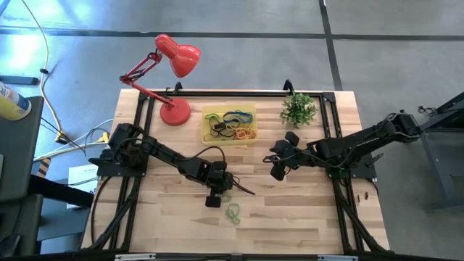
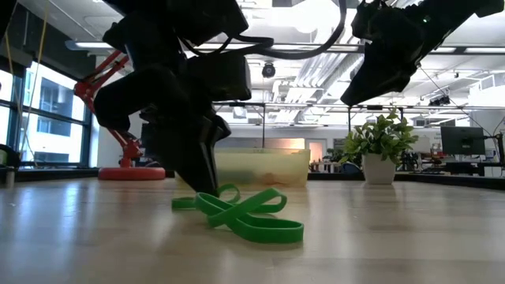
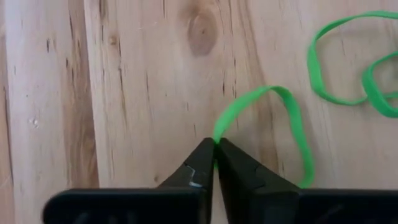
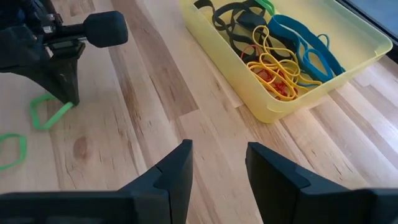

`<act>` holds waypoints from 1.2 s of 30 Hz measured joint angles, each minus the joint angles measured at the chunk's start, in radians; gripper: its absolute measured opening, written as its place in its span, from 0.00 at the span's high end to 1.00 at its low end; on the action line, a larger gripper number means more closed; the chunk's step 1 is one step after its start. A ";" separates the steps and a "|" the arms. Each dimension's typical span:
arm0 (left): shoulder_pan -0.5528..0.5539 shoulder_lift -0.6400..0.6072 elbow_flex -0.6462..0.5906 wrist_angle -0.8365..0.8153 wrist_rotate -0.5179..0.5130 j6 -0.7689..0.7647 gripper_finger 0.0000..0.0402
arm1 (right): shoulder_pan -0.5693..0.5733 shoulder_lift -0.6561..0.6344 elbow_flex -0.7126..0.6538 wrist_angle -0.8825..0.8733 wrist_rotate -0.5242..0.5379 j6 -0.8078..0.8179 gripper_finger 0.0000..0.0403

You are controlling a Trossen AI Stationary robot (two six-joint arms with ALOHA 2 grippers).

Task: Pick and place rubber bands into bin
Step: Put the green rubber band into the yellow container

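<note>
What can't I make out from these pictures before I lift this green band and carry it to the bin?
- How many green rubber bands lie there: overlapping loops in the low view, cut by the edge in the left wrist view, tiny from above.
- Left gripper grip depth: band pinched at the very tips, the rest hidden by the fingers.
- Bin count: tangled bands, far corner cut off.
- Right gripper: open, only fingertips shown.
</note>
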 joint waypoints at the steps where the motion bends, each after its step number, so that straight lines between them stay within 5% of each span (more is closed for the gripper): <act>1: 0.000 0.001 0.000 0.000 0.000 0.000 0.99 | 0.000 0.000 0.000 0.000 -0.001 0.000 0.65; 18: -0.001 -0.060 0.059 0.001 -0.034 0.049 1.00 | 0.000 0.000 0.000 -0.034 -0.004 -0.004 0.65; 26: 0.038 -0.086 0.255 -0.246 -0.181 0.233 1.00 | 0.000 0.000 -0.031 -0.027 -0.006 0.026 0.65; 36: 0.225 -0.087 0.422 -0.444 -0.338 0.493 1.00 | 0.000 0.000 -0.085 0.027 -0.019 0.121 0.65</act>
